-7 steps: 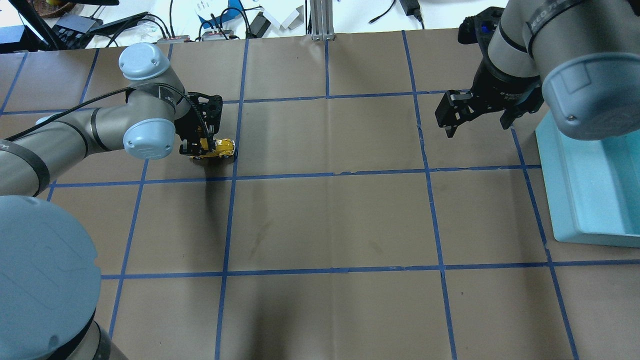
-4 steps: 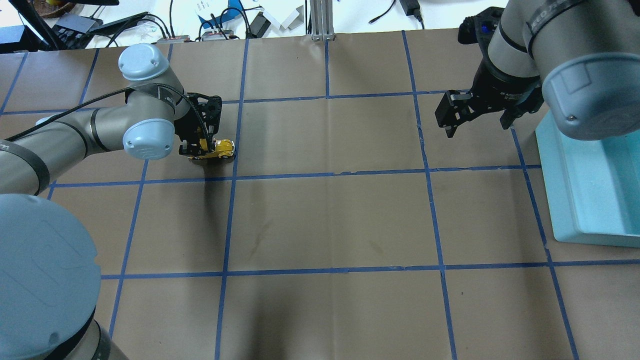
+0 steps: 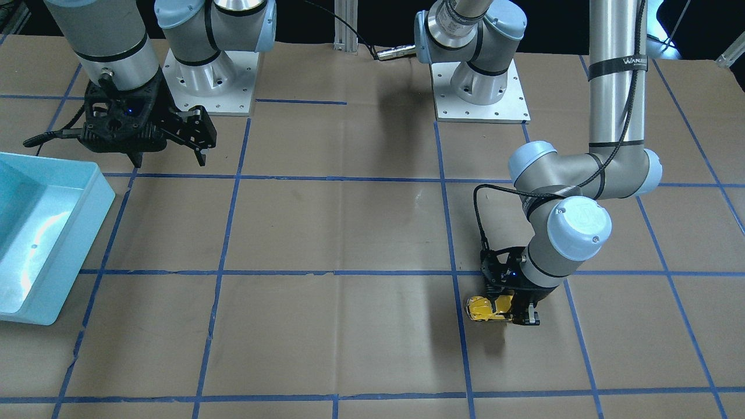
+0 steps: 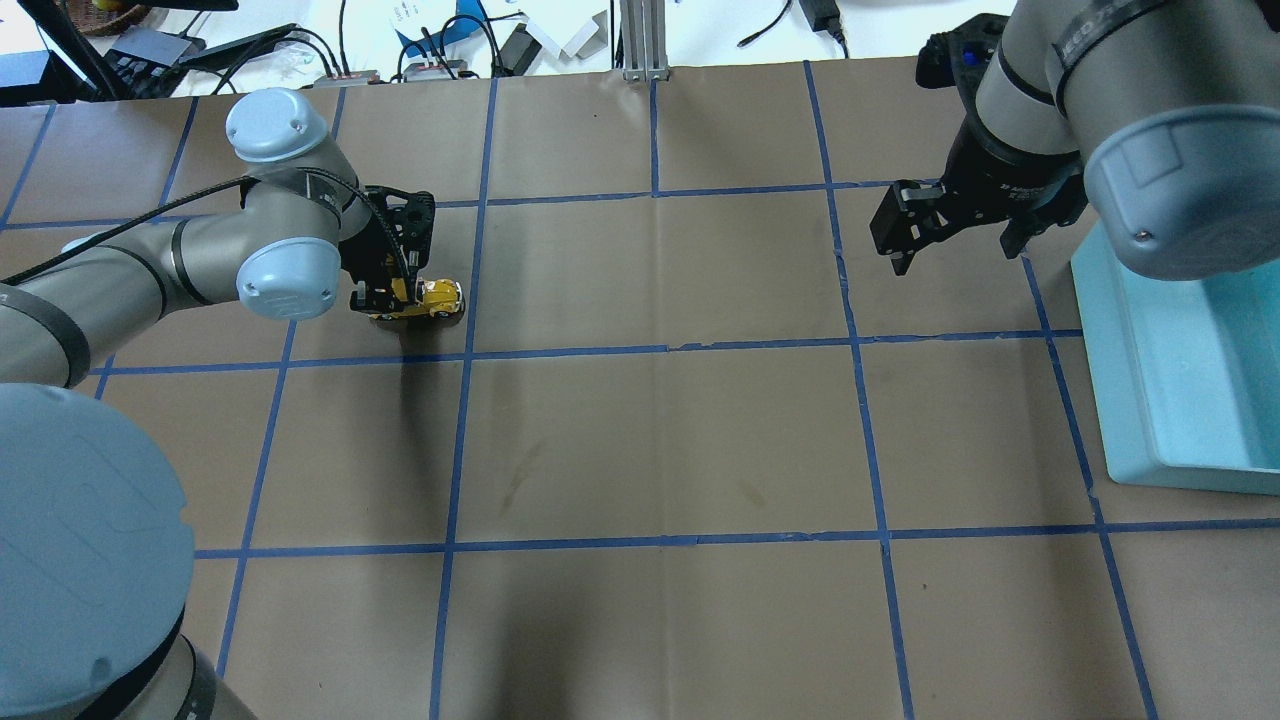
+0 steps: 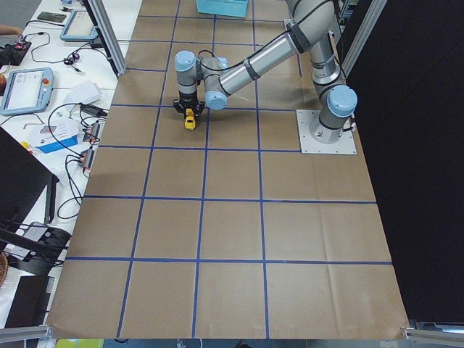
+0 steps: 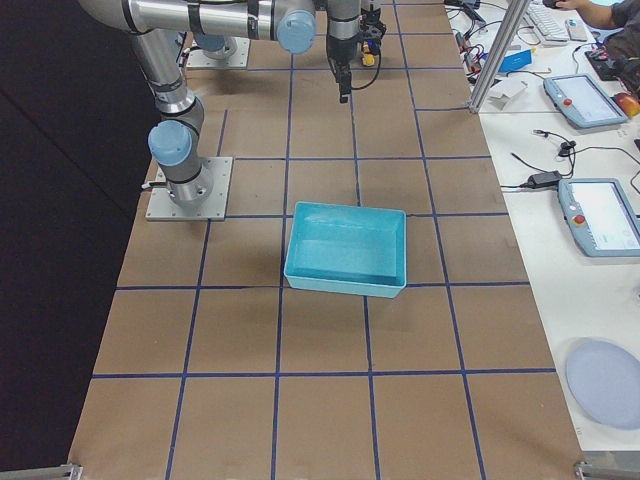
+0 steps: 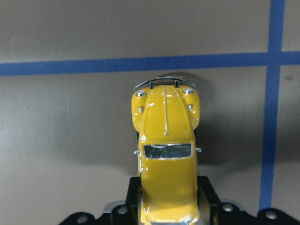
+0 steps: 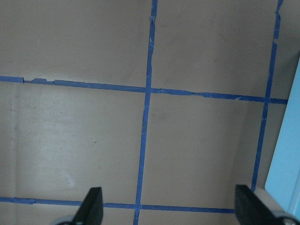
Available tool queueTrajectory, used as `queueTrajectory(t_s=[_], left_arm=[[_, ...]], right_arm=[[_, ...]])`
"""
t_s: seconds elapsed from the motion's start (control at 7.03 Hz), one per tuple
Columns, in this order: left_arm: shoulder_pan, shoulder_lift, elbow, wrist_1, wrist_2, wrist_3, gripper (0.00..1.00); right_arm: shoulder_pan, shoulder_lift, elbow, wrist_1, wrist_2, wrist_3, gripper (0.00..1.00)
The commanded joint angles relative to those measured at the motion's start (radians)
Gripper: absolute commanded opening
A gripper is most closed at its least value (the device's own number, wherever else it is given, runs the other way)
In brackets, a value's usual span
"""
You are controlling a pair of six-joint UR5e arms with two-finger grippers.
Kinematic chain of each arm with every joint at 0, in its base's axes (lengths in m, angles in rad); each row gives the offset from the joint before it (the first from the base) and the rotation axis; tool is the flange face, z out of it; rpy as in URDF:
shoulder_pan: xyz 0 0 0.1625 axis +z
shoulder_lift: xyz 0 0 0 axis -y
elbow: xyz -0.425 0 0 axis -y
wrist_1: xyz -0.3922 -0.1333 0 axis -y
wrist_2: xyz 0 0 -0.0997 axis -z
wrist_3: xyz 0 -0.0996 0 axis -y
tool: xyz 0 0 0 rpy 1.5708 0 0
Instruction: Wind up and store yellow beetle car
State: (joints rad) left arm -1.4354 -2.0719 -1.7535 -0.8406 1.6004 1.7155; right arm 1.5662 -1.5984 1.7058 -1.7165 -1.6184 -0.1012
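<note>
Lying with its long axis across the counter (image 4: pixel 660 440), the yellow beetle car (image 4: pixel 434 296) is being held at its rear end by the left tool (image 4: pixel 384 300), whose two fingers are being pressed against the car's flanks behind the doors. Its nose is being pointed toward the robot's right, along the blue tape line (image 4: pixel 560 352) that runs just beside it. In the left wrist view the bonnet and silver front bumper are being aimed straight away from the camera. The car is being kept low, on the robot's left half of the counter; whether the wheels are touching the paper cannot be told. The right tool (image 8: pixel 171 211) is being held spread wide with nothing between its fingers, above bare paper near the light blue tub (image 4: pixel 1110 350). A black band (image 3: pixel 617 63) on the left arm is being shown with white lettering beginning "WAN"; the rest cannot be read.
</note>
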Motion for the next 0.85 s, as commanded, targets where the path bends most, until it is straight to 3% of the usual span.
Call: queueTrajectory(t_s=[0.0,0.71], left_arm=[[0.016,-0.001,-0.004,0.005,0.0,0.003,0.0],[0.027,-0.001,0.002,0.003,0.001,0.022,0.0]], right_arm=[[0.0,0.0,0.0,0.0,0.0,0.0,1.0],[0.005,0.0,0.0,0.0,0.002,0.005,1.0]])
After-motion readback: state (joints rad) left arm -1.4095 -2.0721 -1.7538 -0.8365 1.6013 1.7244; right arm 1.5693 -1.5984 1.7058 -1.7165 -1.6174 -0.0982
